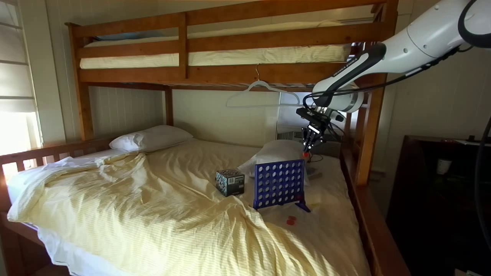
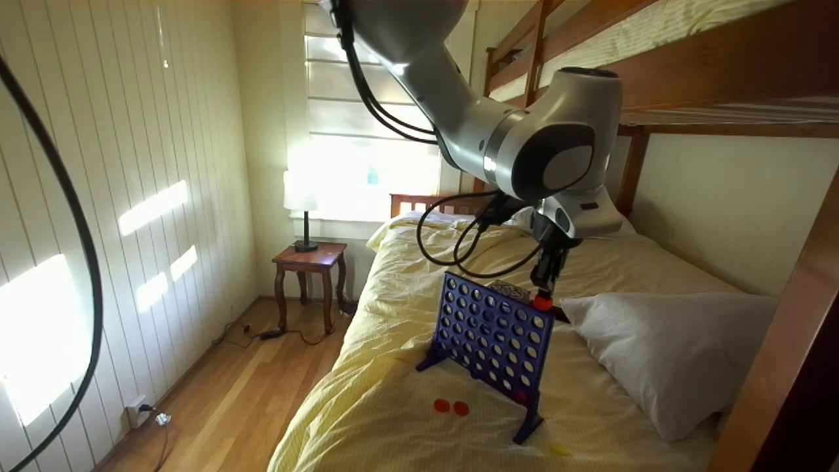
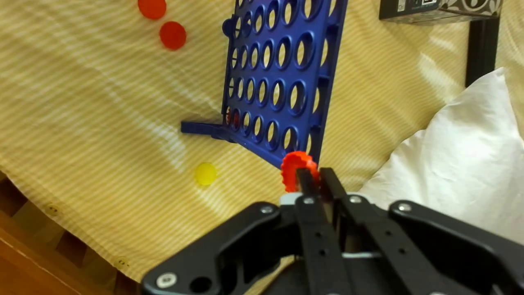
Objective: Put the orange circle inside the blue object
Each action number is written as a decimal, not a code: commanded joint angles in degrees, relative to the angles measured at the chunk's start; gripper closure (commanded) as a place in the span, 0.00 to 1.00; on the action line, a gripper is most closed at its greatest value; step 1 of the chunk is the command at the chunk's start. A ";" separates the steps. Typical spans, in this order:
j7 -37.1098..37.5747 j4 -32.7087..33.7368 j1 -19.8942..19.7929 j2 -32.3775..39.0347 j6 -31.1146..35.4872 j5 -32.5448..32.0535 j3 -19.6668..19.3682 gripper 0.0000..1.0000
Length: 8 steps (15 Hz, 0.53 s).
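Note:
My gripper is shut on an orange-red round token with a ridged edge. The token shows at the fingertips in both exterior views. The blue grid stands upright on the bed, also seen in both exterior views. The held token is above the grid's top edge near one end, in front of its top corner in the wrist view; I cannot tell whether they touch. A red token shows in a bottom corner hole of the grid.
Two loose red tokens and a yellow token lie on the bed. A dark patterned box stands behind the grid. A white pillow is close by. A hanger and upper bunk rail are overhead.

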 commanded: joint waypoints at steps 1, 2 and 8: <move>1.83 2.24 0.17 2.11 0.44 2.83 0.03 0.98; 1.80 2.47 0.09 2.38 0.47 3.57 0.14 0.98; 2.02 3.00 0.15 3.42 1.65 5.55 0.12 0.98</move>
